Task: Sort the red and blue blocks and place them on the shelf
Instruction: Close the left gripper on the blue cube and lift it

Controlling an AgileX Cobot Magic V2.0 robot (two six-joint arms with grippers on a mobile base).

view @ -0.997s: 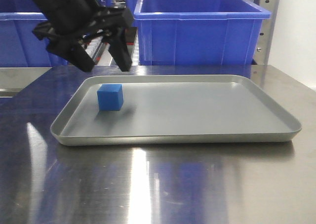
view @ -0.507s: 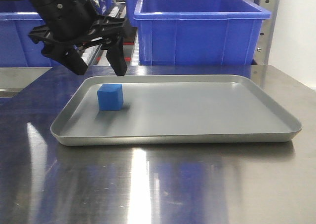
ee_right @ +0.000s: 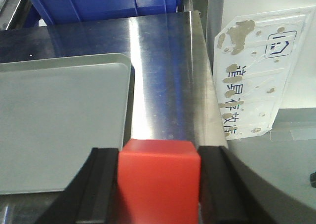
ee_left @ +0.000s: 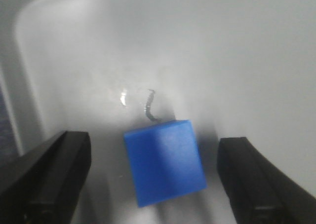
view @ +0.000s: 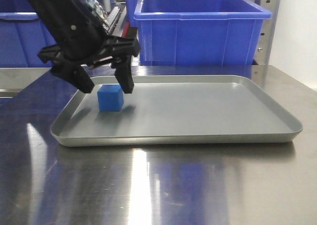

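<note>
Blue block [view: 110, 97], seemingly light, rigid and matte, sits near the left end of the tray [view: 178, 138] between the spread jaws of the left tool [view: 108, 88], best pinched on opposite flat sides, while the right tool [ee_right: 159, 184] clamps the red block [ee_right: 158, 174]

Bright overhead light; glare streak on tabletop [view: 142, 188]; left-wrist view blurred

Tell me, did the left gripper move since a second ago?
Yes. The left gripper came down: its fingers were above the tray's back rim, and now they flank the blue block.
</note>
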